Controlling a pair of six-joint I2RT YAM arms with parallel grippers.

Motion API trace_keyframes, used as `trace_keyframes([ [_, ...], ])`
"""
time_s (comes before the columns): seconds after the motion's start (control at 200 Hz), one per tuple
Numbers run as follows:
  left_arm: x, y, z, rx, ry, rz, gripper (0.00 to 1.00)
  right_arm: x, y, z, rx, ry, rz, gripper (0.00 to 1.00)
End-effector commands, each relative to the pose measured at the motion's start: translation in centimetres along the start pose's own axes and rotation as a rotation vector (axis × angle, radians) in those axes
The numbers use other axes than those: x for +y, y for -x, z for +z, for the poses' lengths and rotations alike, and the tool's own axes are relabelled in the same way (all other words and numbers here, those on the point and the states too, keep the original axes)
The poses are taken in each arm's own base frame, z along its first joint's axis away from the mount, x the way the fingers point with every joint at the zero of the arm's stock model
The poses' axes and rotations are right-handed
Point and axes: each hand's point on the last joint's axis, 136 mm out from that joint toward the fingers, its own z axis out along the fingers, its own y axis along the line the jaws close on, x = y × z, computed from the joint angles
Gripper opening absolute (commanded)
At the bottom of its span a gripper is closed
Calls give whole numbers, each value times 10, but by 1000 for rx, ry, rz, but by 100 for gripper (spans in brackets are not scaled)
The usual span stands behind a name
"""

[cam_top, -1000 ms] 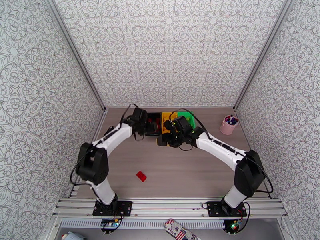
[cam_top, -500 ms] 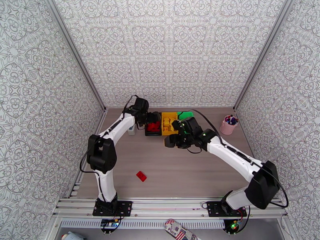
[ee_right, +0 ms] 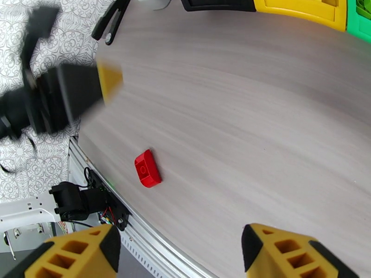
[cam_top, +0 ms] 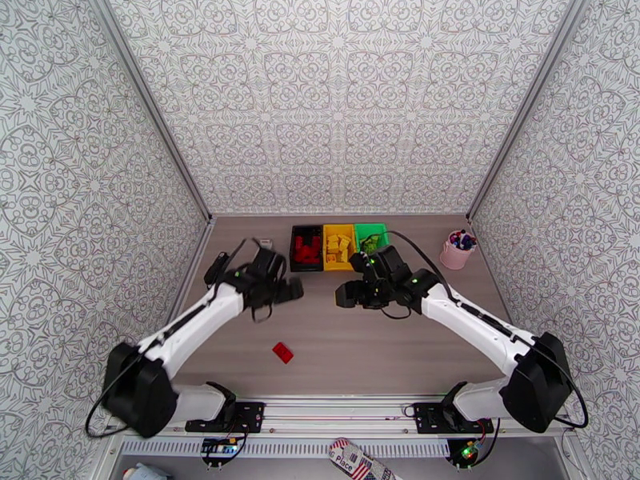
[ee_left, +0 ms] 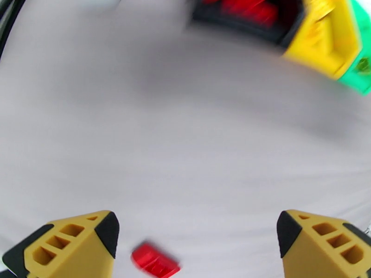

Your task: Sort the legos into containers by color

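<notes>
Off black bin (cam_top: 307,269), left end effector (ee_left: 197,226) retreated

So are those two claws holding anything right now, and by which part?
Nothing is held. The left gripper and the right gripper both stand open and empty. The one red brick lies loose on the table, touched by neither.

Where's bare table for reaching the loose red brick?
Bare table all round the red brick, widest toward the right arm. Crowded at back: black bin, yellow bin, green bin, with left gripper and right gripper just before them.
</notes>
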Motion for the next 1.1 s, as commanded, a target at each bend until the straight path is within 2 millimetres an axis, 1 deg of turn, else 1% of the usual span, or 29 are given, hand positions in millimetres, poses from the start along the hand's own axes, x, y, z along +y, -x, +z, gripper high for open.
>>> trace_keyframes([
  [0.0, 21, -32, -4, 19, 33, -107, 94, 1, -9, 5, 12, 5, -11, 73],
  [0.055, 27, -48, -4, 33, 29, -132, 92, 1, -12, 9, 20, 6, -12, 73],
  [0.11, 28, -63, -3, 53, 17, -146, 91, 0, -15, 12, 27, 7, -12, 73],
  [0.2, 32, -85, 0, 79, 20, -170, 90, 0, -19, 16, 34, 7, -10, 73],
  [0.35, 22, -116, 15, 114, -27, -195, 89, -2, -22, 19, 37, 6, -7, 73],
  [0.48, 15, -133, 30, 145, -20, -186, 89, -2, -23, 19, 37, 4, -6, 73],
  [0.54, 12, -136, 35, 157, -14, -174, 89, -3, -24, 19, 39, 2, -6, 73],
  [0.61, 9, -135, 40, 156, -5, -165, 89, -4, -25, 18, 38, 0, -8, 73],
  [0.69, 4, -131, 43, 148, 2, -150, 89, -4, -25, 18, 37, -2, -8, 73],
  [0.85, 1, -123, 51, 144, 28, -128, 88, -7, -27, 18, 36, -11, -4, 73],
  [0.995, -3, -114, 53, 131, 39, -108, 83, -9, -27, 19, 39, -17, -2, 73],
  [1.096, -1, -114, 53, 144, 79, -72, 78, -10, -28, 19, 40, -19, -1, 73],
])
